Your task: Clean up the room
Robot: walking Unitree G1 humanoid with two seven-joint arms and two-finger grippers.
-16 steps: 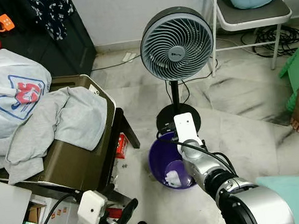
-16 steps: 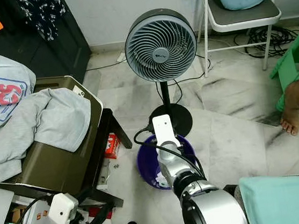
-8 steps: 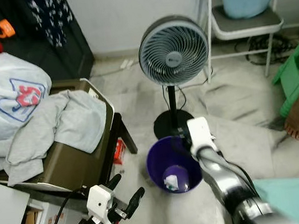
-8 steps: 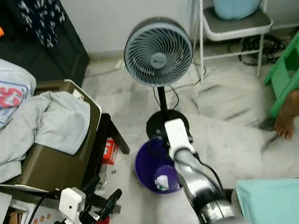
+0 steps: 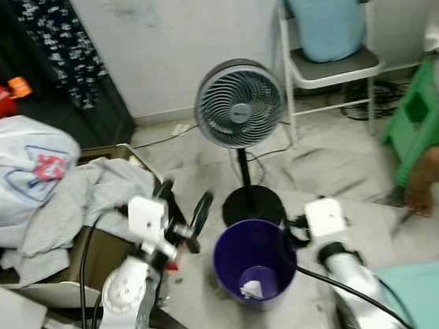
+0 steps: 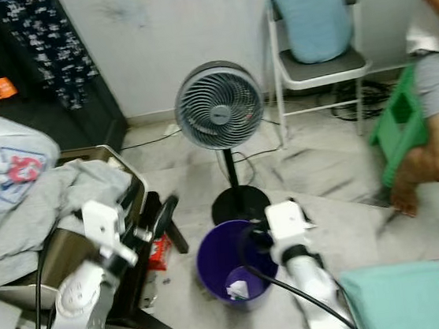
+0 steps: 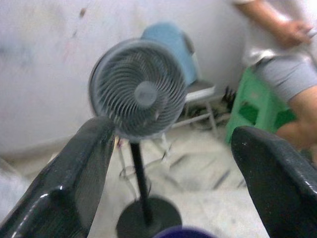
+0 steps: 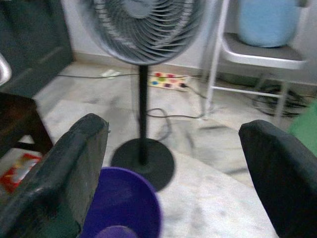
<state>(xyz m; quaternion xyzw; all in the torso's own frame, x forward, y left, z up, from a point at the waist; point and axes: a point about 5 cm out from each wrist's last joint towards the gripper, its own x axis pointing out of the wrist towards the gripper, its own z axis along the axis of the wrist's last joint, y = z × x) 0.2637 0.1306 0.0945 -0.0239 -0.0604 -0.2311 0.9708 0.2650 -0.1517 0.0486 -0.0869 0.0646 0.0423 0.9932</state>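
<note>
A purple bin [image 5: 253,249] stands on the marble floor in front of a pedestal fan [image 5: 239,103]. A crumpled white scrap [image 5: 252,289] lies in the bottom of the bin. My left gripper [image 5: 184,204] is raised just left of the bin's rim, open and holding nothing; in its wrist view its fingers [image 7: 64,183] frame the fan. My right gripper [image 8: 168,148] is open and holds nothing, low at the bin's right rim, with its white wrist [image 5: 325,217] beside the bin. The purple rim [image 8: 124,198] sits under one finger there.
A brown box [image 5: 103,253] on a dark stand at my left carries grey clothes [image 5: 73,201] and a white bag [image 5: 21,167]. Behind the fan are a folding chair [image 5: 331,64] and floor cables. A person [image 5: 435,108] sits by a green stool [image 5: 413,119] on the right.
The camera has risen and drawn back, so more of the room shows. My left arm has lifted from low down to beside the bin. My right gripper has drawn back from over the bin to its right rim.
</note>
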